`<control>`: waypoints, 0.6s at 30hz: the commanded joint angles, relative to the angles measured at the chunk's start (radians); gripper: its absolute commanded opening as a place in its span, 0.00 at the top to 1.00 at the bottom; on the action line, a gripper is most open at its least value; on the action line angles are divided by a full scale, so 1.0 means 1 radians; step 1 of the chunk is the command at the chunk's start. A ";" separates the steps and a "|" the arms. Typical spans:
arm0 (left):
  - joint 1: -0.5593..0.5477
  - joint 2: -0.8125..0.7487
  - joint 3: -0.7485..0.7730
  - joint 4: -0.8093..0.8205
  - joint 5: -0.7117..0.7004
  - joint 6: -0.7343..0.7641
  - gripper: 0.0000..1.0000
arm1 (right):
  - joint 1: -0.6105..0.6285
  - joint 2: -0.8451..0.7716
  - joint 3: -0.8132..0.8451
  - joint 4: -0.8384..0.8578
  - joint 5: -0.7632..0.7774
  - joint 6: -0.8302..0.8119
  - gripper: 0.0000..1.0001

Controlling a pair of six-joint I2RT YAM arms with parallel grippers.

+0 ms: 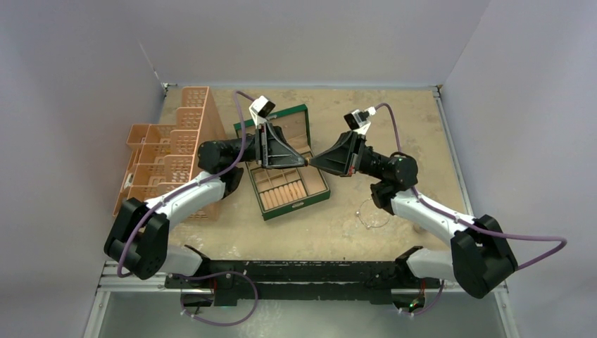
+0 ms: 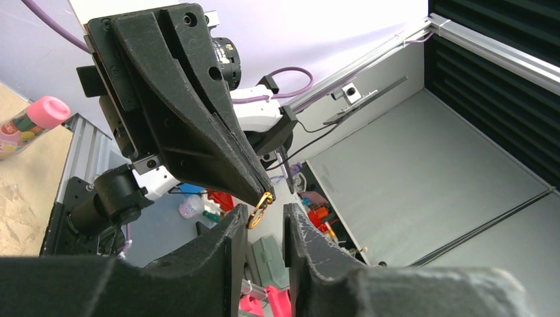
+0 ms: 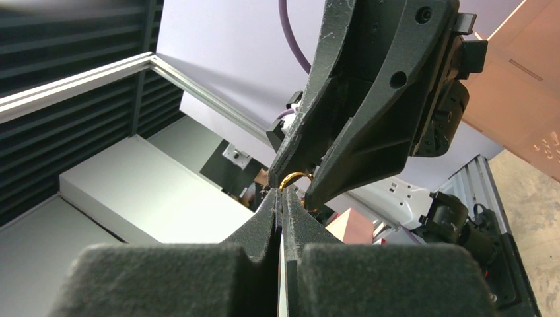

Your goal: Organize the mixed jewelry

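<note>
The tiny gold metal ring (image 2: 259, 210) (light, stiff, slippery) hangs pinched edgewise in the right gripper (image 3: 280, 198). The left gripper (image 2: 265, 212) stands spread either side of it. The band's flat faces likely offer the surest hold.

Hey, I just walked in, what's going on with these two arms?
The two arms meet tip to tip above the green box. The right end effector is shut on a small gold ring and holds it out. The left end effector has its jaws open on either side of the ring, not yet gripping. It looks like a mid-air handover. A thin wire hoop lies on the table.
</note>
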 commanded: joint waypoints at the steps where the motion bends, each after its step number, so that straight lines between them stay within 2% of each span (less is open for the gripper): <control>1: -0.006 0.000 0.029 0.074 -0.018 -0.002 0.78 | 0.004 -0.021 -0.008 0.035 0.016 -0.005 1.00; 5: -0.006 0.003 0.037 0.065 -0.020 0.006 0.89 | 0.004 -0.027 -0.012 0.029 0.017 -0.005 1.00; 7: -0.007 0.001 0.039 0.062 -0.021 0.011 0.98 | 0.002 -0.031 -0.015 0.026 0.018 -0.003 1.00; 11: -0.007 -0.015 0.022 0.032 -0.035 0.044 1.00 | 0.002 -0.044 -0.023 0.015 0.013 -0.012 1.00; 14: -0.007 -0.049 -0.007 -0.053 -0.064 0.113 1.00 | 0.001 -0.068 -0.041 -0.006 0.031 -0.044 0.72; 16: -0.006 -0.083 -0.032 -0.144 -0.102 0.176 1.00 | 0.002 -0.088 -0.037 -0.085 0.041 -0.108 0.57; 18: -0.005 -0.118 -0.053 -0.233 -0.148 0.244 1.00 | 0.001 -0.114 -0.027 -0.179 0.068 -0.219 0.49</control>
